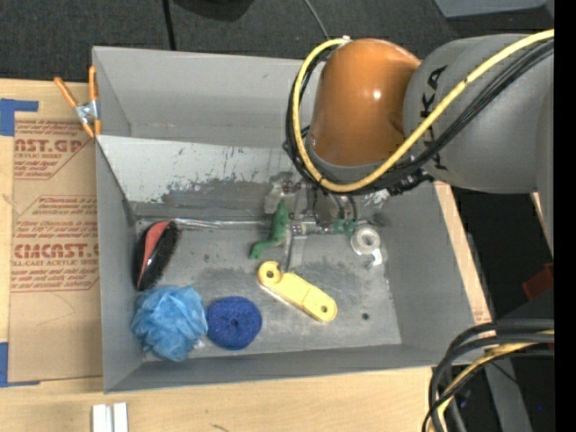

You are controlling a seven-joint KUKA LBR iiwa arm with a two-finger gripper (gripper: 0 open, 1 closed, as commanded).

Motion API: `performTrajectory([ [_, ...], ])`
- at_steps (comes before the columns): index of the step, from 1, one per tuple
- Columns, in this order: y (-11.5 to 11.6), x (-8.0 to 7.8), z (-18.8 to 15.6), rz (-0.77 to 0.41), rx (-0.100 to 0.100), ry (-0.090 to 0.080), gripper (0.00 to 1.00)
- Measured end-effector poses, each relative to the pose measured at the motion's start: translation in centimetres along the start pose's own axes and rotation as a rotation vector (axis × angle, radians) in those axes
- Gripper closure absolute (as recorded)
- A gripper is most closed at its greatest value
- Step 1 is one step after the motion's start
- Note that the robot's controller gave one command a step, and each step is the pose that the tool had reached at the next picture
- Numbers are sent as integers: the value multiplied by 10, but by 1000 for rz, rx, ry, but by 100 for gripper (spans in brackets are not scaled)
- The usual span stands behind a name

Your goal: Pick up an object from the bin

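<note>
My gripper (290, 252) hangs low in the middle of the bin, under the arm's orange cover. Its tip is just above the upper-left end of a flat yellow plastic tool (300, 293), which lies slanted on the bin floor. A small green piece (273, 238) sits right against the gripper's left side; whether it is held I cannot tell. A small white and silver ring-shaped part (366, 243) lies to the gripper's right.
Along the bin's left wall lies a black and red oval brush (154, 251). A light blue puff (169, 321) and a dark blue round sponge (234, 321) sit in the front left corner. The arm covers the bin's back right.
</note>
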State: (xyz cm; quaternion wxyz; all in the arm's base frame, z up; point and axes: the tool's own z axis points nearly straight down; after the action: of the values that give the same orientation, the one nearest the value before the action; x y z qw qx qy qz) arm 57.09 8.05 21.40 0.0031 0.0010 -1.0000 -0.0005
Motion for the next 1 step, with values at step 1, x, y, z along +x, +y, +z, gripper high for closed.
performTrajectory([
  [1,0,-1,-5,1,-1,-8,0],
])
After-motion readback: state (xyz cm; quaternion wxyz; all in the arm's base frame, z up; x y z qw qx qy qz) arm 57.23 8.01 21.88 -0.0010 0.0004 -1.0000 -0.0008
